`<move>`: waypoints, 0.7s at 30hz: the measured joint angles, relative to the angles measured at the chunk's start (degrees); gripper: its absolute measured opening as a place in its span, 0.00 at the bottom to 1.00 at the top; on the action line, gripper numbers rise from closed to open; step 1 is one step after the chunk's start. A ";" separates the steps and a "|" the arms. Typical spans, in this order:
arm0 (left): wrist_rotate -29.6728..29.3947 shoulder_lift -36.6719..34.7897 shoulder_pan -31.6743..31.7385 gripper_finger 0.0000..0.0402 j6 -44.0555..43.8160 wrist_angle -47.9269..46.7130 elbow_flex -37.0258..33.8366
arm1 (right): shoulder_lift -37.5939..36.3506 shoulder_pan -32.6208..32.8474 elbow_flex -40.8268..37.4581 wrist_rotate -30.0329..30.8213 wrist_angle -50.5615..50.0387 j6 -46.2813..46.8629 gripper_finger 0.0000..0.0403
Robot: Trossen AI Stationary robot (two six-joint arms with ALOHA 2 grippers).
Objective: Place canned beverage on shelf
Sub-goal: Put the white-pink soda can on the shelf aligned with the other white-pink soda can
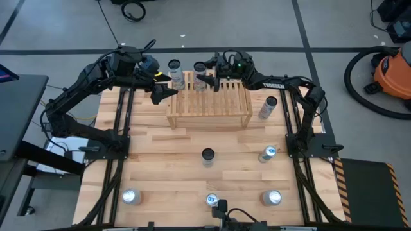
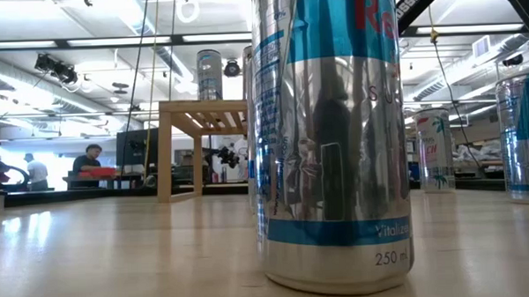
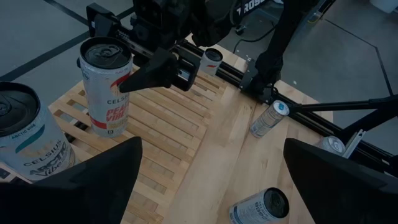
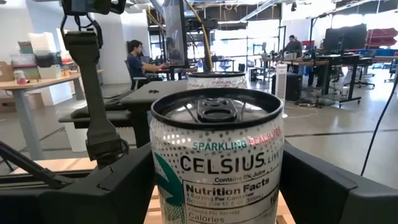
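Upper left of centre in the high view: left gripper (image 1: 162, 93) fingers spread wide, empty, hovering just off the shelf's (image 1: 209, 106) left end. One can (image 1: 174, 69) sits at that far-left corner. Centre: right gripper (image 1: 207, 81) over the slats, fingers parted around a Celsius can (image 4: 216, 158) standing upright on the shelf; contact unclear, reads as releasing. Best practice: open fully, back straight away without brushing the can. Loose cans (image 1: 208, 156) remain on the table (image 1: 160, 173) below.

Pale wooden slatted shelf (image 1: 209, 102); white can (image 3: 107, 87) with orange print; silver-blue can (image 2: 330, 137)
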 joint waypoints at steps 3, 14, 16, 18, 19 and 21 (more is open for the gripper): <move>0.00 0.00 -0.02 0.98 -0.01 0.00 0.00 | 0.00 0.00 0.00 -0.02 0.00 -0.01 0.79; 0.00 0.00 0.00 0.98 -0.01 -0.02 0.00 | 0.00 -0.02 0.00 -2.09 4.18 3.01 0.88; 0.00 0.00 0.00 0.98 -0.02 -0.02 0.00 | 0.00 -0.21 0.00 -2.33 6.00 4.20 0.89; 0.00 0.00 -0.01 0.98 -0.02 -0.02 0.00 | 0.00 -0.54 0.00 -2.42 7.44 5.48 0.89; 0.00 0.00 0.00 0.98 -0.02 -0.02 0.00 | -0.02 -0.74 0.02 -2.43 7.63 5.85 0.89; 0.00 0.00 0.00 0.98 -0.02 -0.02 0.00 | -0.04 -1.21 0.02 -2.43 7.58 6.05 0.89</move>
